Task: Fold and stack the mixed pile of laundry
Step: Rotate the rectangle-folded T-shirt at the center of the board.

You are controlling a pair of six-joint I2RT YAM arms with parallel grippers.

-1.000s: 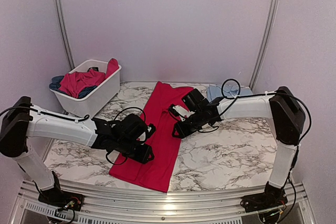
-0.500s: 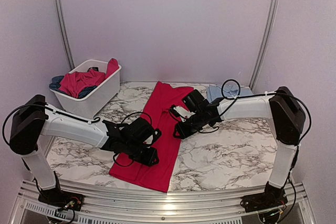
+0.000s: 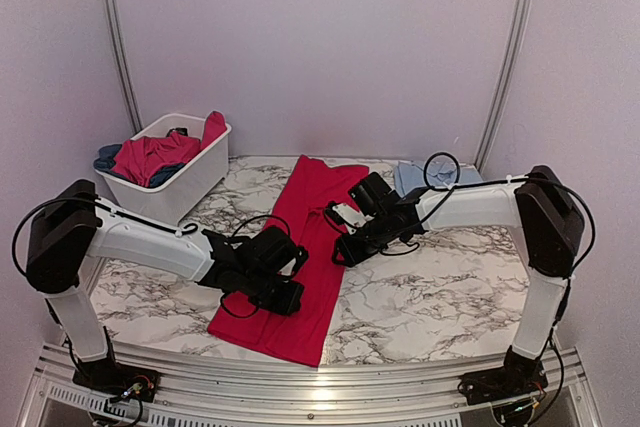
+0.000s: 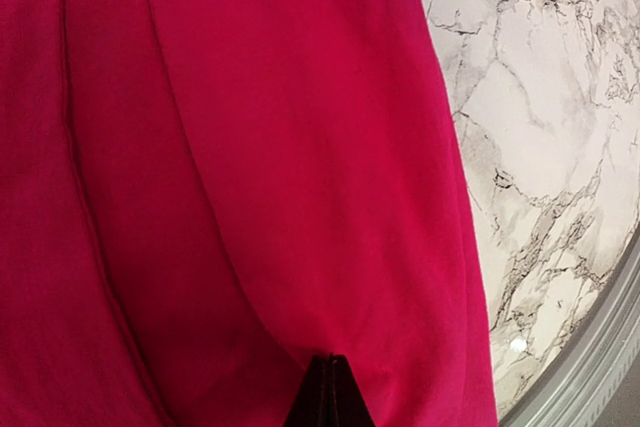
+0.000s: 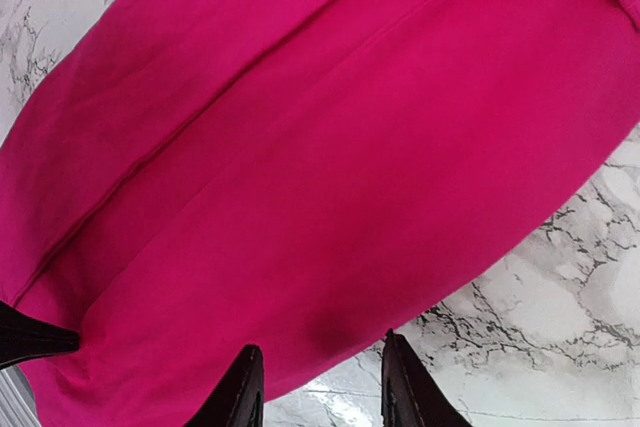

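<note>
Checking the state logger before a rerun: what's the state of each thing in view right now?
red garment: spread flat in a long strip on the marble table.
left gripper: shut, pinching the red garment.
right gripper: open, jaws straddling the red garment's edge.
white basket: upright, part full.
basket clothes: red and dark blue, heaped unfolded.
light blue garment: lying flat at the far right.

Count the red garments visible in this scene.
2: a long red garment spread on the table; a crumpled red garment in the white basket, where more may be hidden.
</note>
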